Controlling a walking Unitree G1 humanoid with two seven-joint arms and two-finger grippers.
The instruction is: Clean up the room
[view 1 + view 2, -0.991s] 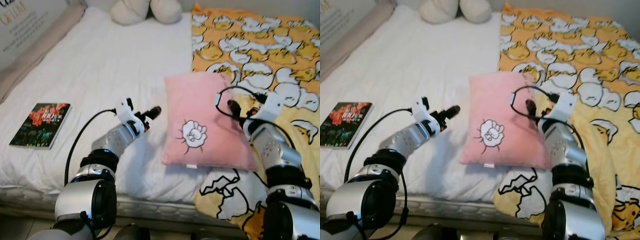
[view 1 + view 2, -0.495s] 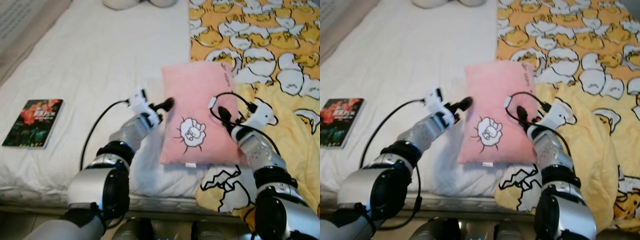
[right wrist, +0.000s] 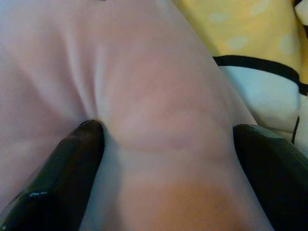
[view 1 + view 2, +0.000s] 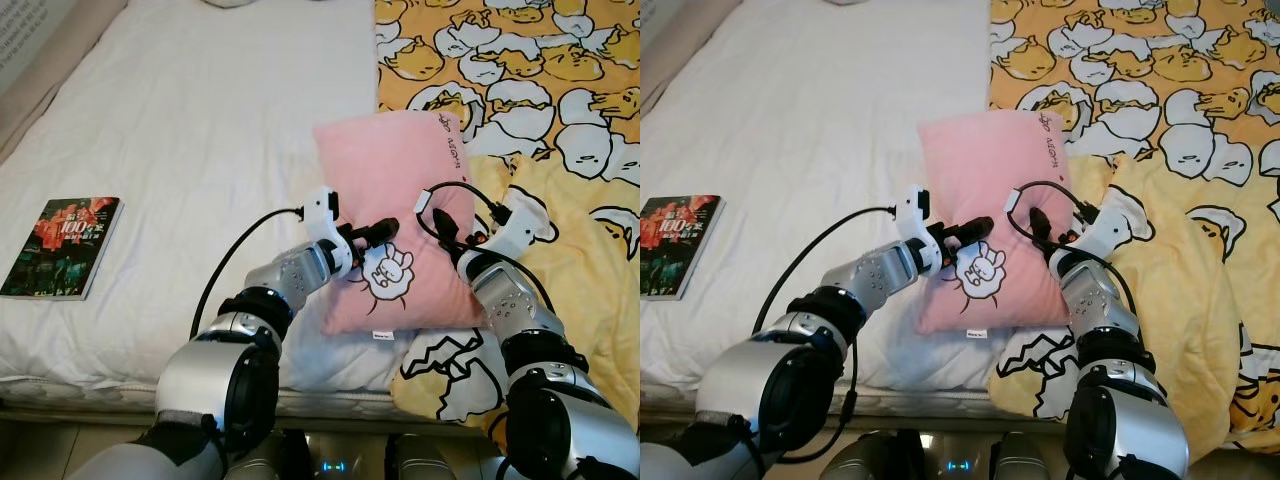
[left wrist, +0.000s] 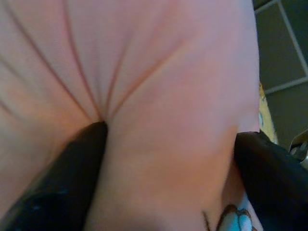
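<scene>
A pink pillow (image 4: 385,170) with a white cartoon print lies on the bed, half on the white sheet and half on the yellow blanket. My left gripper (image 4: 375,232) presses into its near left part beside the print. At the pillow's near right side, my right gripper (image 4: 445,228) pushes in too. In the left wrist view the black fingers (image 5: 62,183) stand apart with a bulge of pillow (image 5: 163,96) between them. The right wrist view shows the same: fingers (image 3: 62,173) spread, pink fabric (image 3: 154,96) creased between.
A book (image 4: 62,247) with a dark red cover lies on the white sheet (image 4: 200,120) at the left. The yellow duck-print blanket (image 4: 560,100) covers the bed's right half, bunched up near my right arm. The mattress edge (image 4: 120,390) runs just below my arms.
The camera has tilted down and nearer. My left gripper has moved right from the pillow's edge onto the pillow. My right gripper stays pressed into its right side.
</scene>
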